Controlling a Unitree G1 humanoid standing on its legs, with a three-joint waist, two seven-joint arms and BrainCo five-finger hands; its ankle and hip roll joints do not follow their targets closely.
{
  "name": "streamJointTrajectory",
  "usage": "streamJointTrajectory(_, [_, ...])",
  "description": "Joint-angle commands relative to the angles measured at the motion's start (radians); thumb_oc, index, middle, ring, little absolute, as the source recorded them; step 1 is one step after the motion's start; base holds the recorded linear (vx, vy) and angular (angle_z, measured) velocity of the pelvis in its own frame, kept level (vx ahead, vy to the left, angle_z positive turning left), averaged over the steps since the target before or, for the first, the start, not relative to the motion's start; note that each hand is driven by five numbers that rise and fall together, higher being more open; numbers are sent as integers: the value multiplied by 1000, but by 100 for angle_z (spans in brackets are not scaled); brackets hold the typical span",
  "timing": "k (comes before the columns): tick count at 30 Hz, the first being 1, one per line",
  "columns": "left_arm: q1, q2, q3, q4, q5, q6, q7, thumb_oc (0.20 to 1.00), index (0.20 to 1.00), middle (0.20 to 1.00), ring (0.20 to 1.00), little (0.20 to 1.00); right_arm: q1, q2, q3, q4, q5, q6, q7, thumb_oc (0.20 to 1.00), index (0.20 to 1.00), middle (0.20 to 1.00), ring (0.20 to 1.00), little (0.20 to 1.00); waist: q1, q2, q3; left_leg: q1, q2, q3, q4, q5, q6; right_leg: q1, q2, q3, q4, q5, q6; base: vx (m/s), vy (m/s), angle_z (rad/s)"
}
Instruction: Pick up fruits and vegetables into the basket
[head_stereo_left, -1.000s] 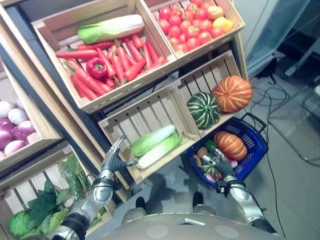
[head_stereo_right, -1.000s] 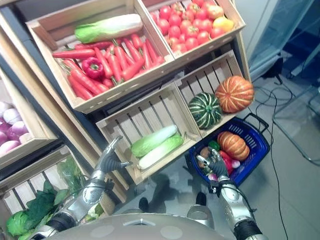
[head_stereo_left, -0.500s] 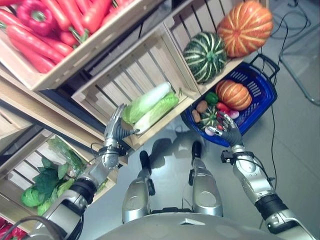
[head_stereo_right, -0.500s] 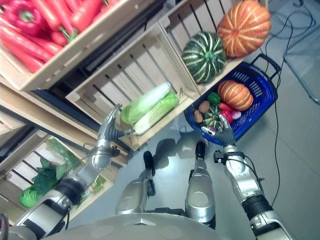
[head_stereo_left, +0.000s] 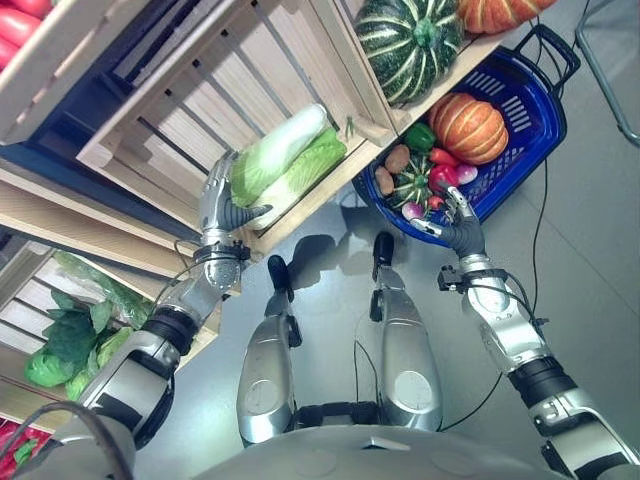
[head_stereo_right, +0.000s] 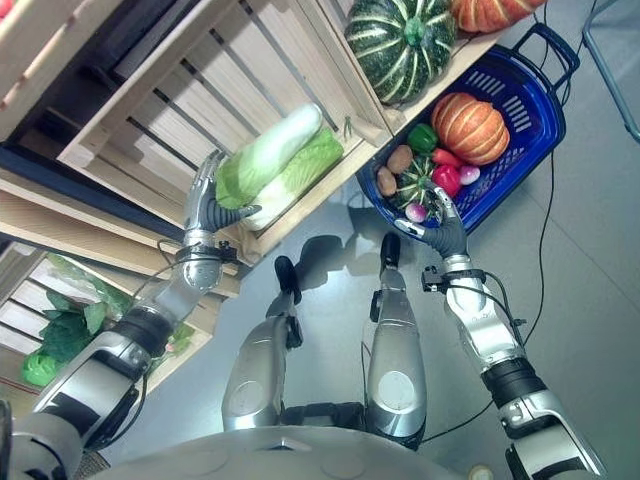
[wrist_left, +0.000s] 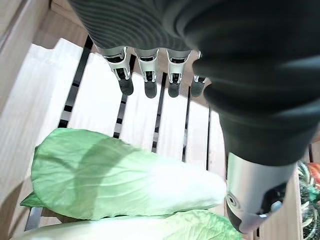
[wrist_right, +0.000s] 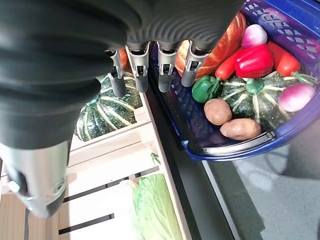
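Note:
Two pale green napa cabbages (head_stereo_left: 283, 150) lie side by side in a slatted wooden crate (head_stereo_left: 190, 120). My left hand (head_stereo_left: 217, 197) is open at the crate's front edge, right beside the leafy end of the cabbages (wrist_left: 110, 185); its straight fingers (wrist_left: 147, 82) hover over the slats and hold nothing. The blue basket (head_stereo_left: 522, 92) stands on the floor with an orange pumpkin (head_stereo_left: 470, 127), a small striped squash (head_stereo_left: 410, 185), potatoes (head_stereo_left: 397, 158), peppers and a radish inside. At the basket's near rim (wrist_right: 250, 142) my right hand (head_stereo_left: 457, 226) is open and empty.
A big green striped pumpkin (head_stereo_left: 410, 38) and an orange pumpkin (head_stereo_left: 495, 12) sit in the crate above the basket. Leafy greens (head_stereo_left: 70, 345) fill a low crate at the left. Grey floor lies in front of the shelves and the basket.
The camera has tilted downward, so the whole scene has slid up. Both hands have moved lower, the left by the cabbages and the right by the basket's rim.

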Motion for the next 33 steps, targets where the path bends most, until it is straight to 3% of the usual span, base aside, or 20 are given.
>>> streamJointTrajectory(1, [5, 54, 78, -1, -26, -35, 58, 1000, 1000, 1000, 1000, 1000, 43, -27, -5, -113, -35, -15, -15, 1000, 1000, 1000, 1000, 1000, -11, -43, -42, -104, 13, -7, 131, -6, 18, -24, -26, 12, 97, -19, 22, 0, 0, 0])
streamJointTrajectory(4, [-13, 60, 133, 1, -56, -53, 65, 1000, 1000, 1000, 1000, 1000, 42, -30, -22, -137, -45, 4, -11, 1000, 1000, 1000, 1000, 1000, -16, -44, -24, -148, 13, -5, 163, -8, 15, -62, -22, 18, 118, -22, 19, 1, 27, -2])
streamJointTrajectory(15, [-73, 82, 186, 60, -78, -49, 67, 1000, 1000, 1000, 1000, 1000, 32, -39, -37, -166, -48, 32, 8, 1000, 1000, 1000, 1000, 1000, -42, -47, -7, -243, 17, 5, 227, -21, 9, -154, -10, 47, 159, -29, 14, 10, 39, -3])
streamJointTrajectory(25, [-130, 116, 200, 98, -117, -74, -36, 1000, 1000, 1000, 1000, 1000, 32, -48, -53, -185, -46, 37, 22, 1000, 1000, 1000, 1000, 1000, -68, -46, -7, -321, 23, 19, 285, -36, 7, -229, -5, 71, 189, -28, 13, 22, 32, -3])
streamJointTrajectory(33, [-180, 136, 141, 153, -171, 1, -157, 1000, 1000, 1000, 1000, 1000, 15, -64, -51, -199, -38, 58, 33, 1000, 1000, 1000, 1000, 1000, -93, -44, -7, -369, 29, 27, 332, -49, 7, -279, 2, 97, 220, -32, 13, 44, 44, -7])
